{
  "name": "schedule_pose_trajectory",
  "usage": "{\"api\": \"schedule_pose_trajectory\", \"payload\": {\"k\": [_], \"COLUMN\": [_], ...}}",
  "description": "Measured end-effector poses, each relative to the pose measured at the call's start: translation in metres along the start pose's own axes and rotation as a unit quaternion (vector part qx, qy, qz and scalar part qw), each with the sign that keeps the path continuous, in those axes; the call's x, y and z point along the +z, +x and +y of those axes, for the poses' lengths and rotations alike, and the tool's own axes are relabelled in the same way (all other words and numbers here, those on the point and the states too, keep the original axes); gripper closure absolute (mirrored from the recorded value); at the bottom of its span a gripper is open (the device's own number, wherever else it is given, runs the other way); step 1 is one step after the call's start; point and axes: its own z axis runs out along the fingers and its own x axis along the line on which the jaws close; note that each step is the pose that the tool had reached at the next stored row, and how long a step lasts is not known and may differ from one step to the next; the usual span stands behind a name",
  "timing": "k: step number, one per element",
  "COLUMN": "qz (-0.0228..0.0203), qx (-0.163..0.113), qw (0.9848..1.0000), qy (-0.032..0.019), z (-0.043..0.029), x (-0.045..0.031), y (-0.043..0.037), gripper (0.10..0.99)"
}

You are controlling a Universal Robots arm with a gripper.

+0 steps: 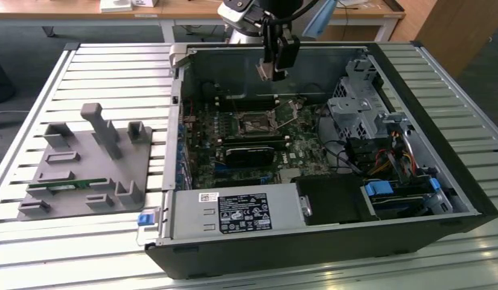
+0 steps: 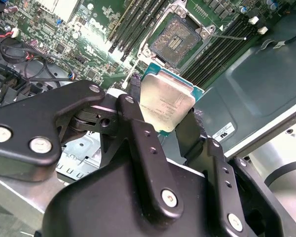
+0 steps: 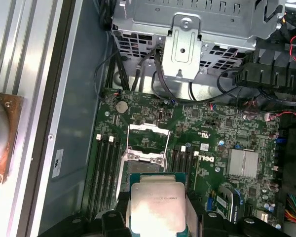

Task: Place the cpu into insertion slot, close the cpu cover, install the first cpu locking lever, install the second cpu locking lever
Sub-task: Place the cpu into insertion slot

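The gripper (image 2: 164,112) pinches the cpu (image 2: 170,95) tight, up in the air over the open computer case (image 1: 313,251). Down inside the case, the insertion slot (image 2: 176,38) lies open on the green board (image 3: 213,126).

A single robot arm (image 1: 247,13) enters at the top of the exterior view, its pale grey wrist joint leading down into a black gripper (image 1: 273,71) that hangs roughly vertical, tips pointing downward. In the second wrist view the gripper (image 2: 165,112) appears as black linkage bars fastened with silver bolts, branching into two fingers (image 2: 138,128). The fingers are closed against opposite edges of the cpu (image 2: 167,101), gripping it between their tips with its silver face toward the camera. In the first wrist view the gripper (image 3: 157,217) pinches the chip from both sides, one black finger on each edge.
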Motion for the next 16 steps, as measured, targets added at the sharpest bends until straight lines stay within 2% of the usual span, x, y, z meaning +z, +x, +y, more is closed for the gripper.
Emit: {"api": "schedule_pose_trajectory", "payload": {"k": [16], "qz": [0.0000], "qx": [0.000], "qw": [1.0000], "qy": [0.0000], "z": [-0.0005], "x": [0.0052], "y": [-0.0001], "gripper": [0.553]}}
